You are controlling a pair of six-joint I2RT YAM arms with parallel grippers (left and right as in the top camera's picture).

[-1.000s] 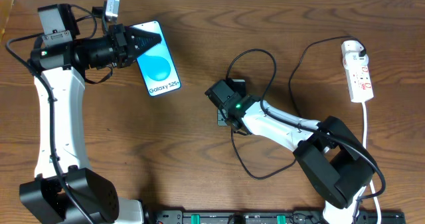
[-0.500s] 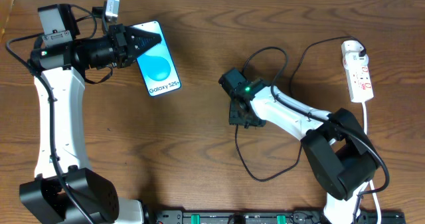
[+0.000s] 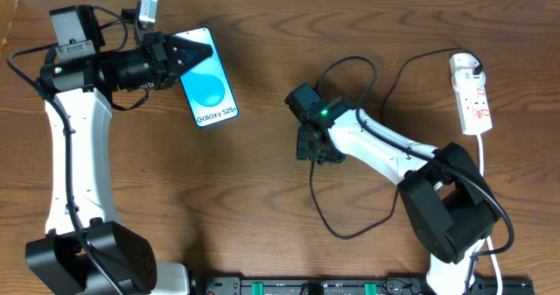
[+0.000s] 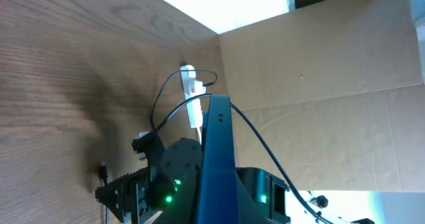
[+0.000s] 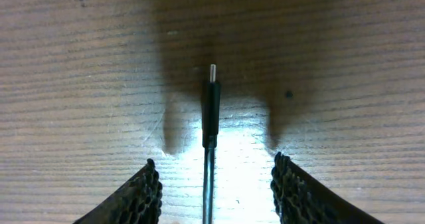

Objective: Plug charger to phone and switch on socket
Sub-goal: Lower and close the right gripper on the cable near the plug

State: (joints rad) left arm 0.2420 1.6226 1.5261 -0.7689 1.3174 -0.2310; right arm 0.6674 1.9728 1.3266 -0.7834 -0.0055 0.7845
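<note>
Charger (image 5: pixel 210 114) lengthwise, tip away from right gripper (image 5: pixel 214 163)

Could not see the charger's (image 5: pixel 210 108) plug tip from overhead, buried under the right gripper (image 3: pixel 317 144). Lost part of the phone's (image 3: pixel 210 94) left side beneath the left gripper (image 3: pixel 201 52) there too.

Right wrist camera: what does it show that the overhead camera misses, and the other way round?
Only the right wrist: the plug with its metal tip, lying loose between the open fingers of the right gripper. Only overhead: the phone pinched by the left gripper, and the white power strip. Both: black cable, wooden table.
</note>
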